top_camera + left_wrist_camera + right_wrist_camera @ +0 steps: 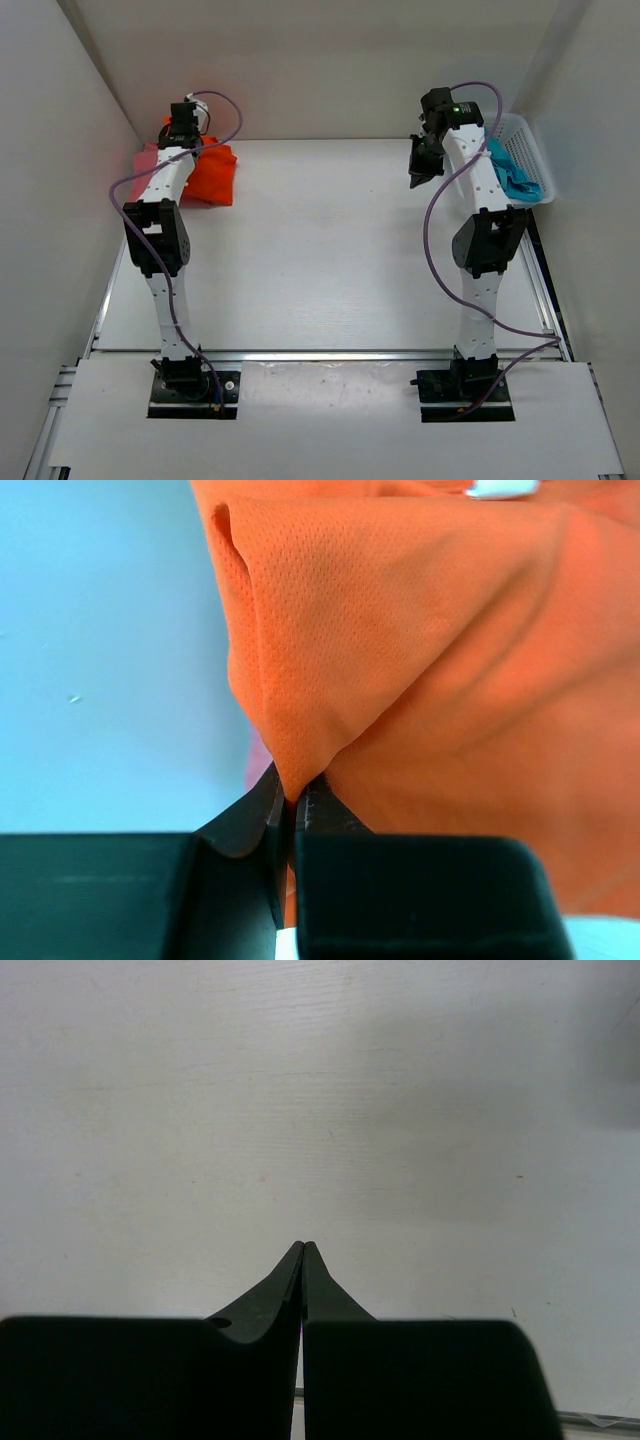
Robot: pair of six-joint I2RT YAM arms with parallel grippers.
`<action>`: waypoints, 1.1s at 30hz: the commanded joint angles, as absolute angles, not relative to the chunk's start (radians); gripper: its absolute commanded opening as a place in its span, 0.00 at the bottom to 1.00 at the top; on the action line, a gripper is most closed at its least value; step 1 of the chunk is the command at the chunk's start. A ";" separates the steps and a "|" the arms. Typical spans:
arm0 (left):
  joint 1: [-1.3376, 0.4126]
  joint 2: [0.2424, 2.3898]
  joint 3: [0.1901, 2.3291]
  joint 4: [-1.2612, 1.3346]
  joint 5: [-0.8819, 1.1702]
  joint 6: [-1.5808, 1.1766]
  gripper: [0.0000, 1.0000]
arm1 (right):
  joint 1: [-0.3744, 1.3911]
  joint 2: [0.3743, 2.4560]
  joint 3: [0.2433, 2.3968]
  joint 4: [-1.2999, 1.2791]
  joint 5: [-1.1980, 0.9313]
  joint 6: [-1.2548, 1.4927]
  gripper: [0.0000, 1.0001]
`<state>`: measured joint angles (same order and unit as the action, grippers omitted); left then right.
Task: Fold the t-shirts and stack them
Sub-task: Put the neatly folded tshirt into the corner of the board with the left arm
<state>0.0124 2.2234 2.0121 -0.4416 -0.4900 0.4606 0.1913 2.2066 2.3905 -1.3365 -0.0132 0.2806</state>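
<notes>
Editor: Shirts, where?
Photographer: Orange t-shirt (212, 176) lies at the far left corner of the desk (320, 250), pink t-shirt (147, 160) showing at its left edge; teal t-shirt (515, 178) sits in the white basket (531, 148), far right.
Editor: Tools?
Photographer: Left tool (292, 795) pinches a fold of the orange cloth, jaws narrow. Right tool (303, 1250) hangs closed and empty above the desk, near the basket.

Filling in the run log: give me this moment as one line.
left gripper: shut on orange t-shirt | right gripper: shut, empty, above bare table | teal t-shirt: in basket
</notes>
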 commanded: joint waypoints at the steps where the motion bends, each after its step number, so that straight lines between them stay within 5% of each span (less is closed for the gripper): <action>1: 0.061 2.172 2.048 -0.376 -0.509 0.482 0.00 | 0.202 2.171 2.376 -1.338 -0.003 0.278 0.00; 22: 0.195 2.367 2.224 -0.382 -0.566 0.517 0.01 | 0.215 2.200 2.384 -1.338 -0.058 0.272 0.06; 26: 0.224 2.491 2.393 -0.481 -0.600 0.505 0.25 | 0.224 2.206 2.396 -1.336 -0.069 0.267 0.10; 28: 0.242 2.503 2.404 -0.505 -0.613 0.500 0.56 | 0.229 2.203 2.398 -1.341 -0.072 0.273 0.11; 31: 0.236 2.478 2.361 -0.508 -0.621 0.490 0.84 | 0.232 2.212 2.401 -1.341 -0.075 0.268 0.11; 33: 0.230 2.471 2.358 -0.525 -0.604 0.468 0.89 | 0.235 2.206 2.404 -1.336 -0.074 0.261 0.11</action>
